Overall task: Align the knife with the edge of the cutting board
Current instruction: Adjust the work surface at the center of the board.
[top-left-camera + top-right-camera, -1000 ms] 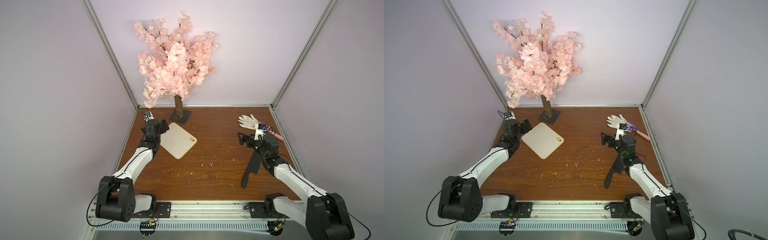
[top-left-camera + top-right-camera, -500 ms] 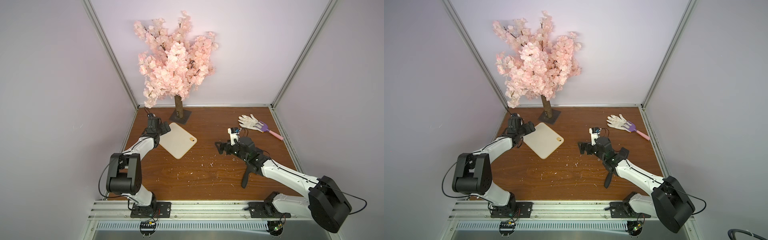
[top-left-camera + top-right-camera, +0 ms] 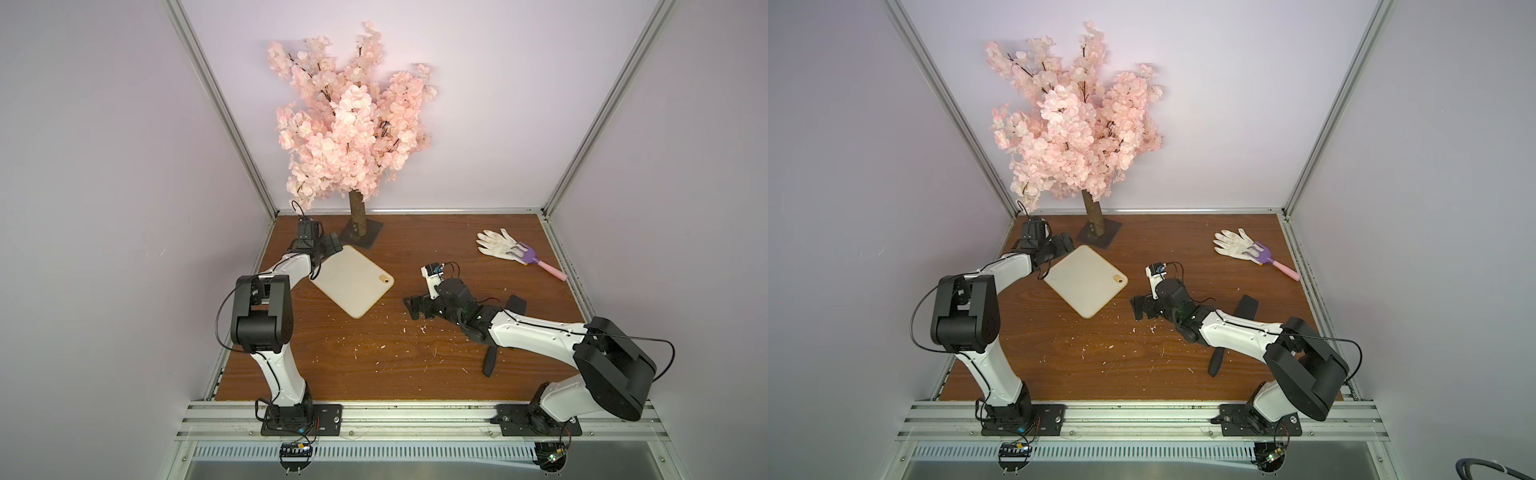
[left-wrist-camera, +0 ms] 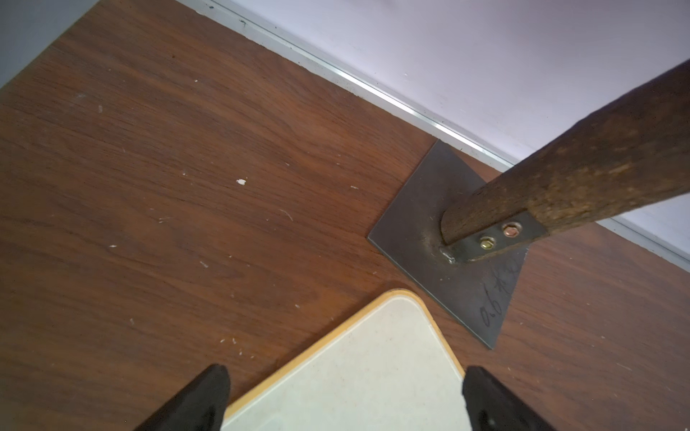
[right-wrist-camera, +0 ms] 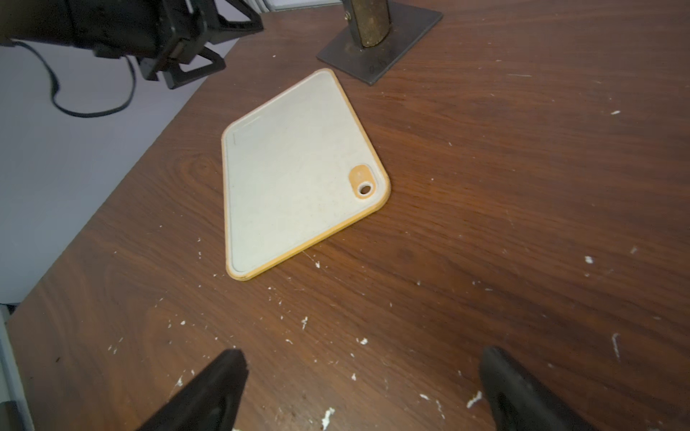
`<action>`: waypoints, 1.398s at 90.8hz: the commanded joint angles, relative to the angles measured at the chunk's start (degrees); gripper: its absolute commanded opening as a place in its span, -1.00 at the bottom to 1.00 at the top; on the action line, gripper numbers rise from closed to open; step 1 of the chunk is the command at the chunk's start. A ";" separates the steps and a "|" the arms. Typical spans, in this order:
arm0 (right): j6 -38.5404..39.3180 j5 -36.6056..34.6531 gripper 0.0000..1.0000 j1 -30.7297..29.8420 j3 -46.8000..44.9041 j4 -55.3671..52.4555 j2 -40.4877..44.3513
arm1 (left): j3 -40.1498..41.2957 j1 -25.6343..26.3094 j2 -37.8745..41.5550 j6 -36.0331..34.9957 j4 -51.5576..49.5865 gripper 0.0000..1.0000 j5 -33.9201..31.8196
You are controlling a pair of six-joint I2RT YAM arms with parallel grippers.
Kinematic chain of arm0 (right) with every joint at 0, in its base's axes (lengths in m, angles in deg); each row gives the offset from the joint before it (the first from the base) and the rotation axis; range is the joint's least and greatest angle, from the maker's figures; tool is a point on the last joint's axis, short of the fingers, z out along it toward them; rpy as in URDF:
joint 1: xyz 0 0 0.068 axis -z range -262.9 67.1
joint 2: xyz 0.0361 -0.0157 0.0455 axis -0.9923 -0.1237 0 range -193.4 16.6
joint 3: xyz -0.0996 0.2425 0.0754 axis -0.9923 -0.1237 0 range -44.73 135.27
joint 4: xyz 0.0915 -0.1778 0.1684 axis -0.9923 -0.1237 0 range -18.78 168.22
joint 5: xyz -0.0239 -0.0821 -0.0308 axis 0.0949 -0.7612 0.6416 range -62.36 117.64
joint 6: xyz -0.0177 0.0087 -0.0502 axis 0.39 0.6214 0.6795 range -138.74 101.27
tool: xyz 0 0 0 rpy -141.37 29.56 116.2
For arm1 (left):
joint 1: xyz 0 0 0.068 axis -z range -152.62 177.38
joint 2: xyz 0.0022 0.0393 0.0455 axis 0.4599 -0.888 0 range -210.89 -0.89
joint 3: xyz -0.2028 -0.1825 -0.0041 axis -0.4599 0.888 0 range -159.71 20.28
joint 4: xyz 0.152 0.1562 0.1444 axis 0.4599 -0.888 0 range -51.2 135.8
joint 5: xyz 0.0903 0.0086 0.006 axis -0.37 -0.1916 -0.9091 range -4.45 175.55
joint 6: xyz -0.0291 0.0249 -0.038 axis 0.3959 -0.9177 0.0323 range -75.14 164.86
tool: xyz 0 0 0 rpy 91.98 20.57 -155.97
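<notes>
The knife (image 3: 490, 362) lies flat on the right side of the worktop (image 3: 365, 357), well apart from the cutting board (image 3: 351, 282). Most of it is hidden under the right forearm, and only the handle end and a bit of blade poke out in both top views. So nothing's aligned yet; I'd call this the approach stage.

The right fingers (image 5: 209, 395) are spread wide and empty, over bare wood between board and knife, aimed at the board. The left fingers (image 4: 198, 403) are wide open too, either side of the board's far corner, not clamped on it.

Next move imo: grab the knife by the handle, carry it over and lay it parallel along a board edge. Heads up, the tree base (image 3: 361, 235) sits just beside that far corner, so that side's cramped. The glove (image 3: 496, 245) and toy rake (image 3: 536, 262) are off at the back right, out of the way.
</notes>
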 commanded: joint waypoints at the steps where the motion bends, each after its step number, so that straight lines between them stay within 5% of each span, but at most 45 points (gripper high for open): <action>1: 0.31 -0.26 0.99 -0.66 2.22 1.37 -1.15 | -3.09 -2.47 -2.21 -1.15 -4.32 0.97 4.02; 65: 3.01 3.08 0.99 -3.31 6.27 -0.20 -6.85 | -16.24 -5.30 -13.37 -1.24 -18.50 0.99 6.51; 127: 1.35 2.33 0.99 -3.62 5.47 -0.34 -6.28 | -10.56 -5.28 -13.28 -0.13 -19.69 0.99 7.30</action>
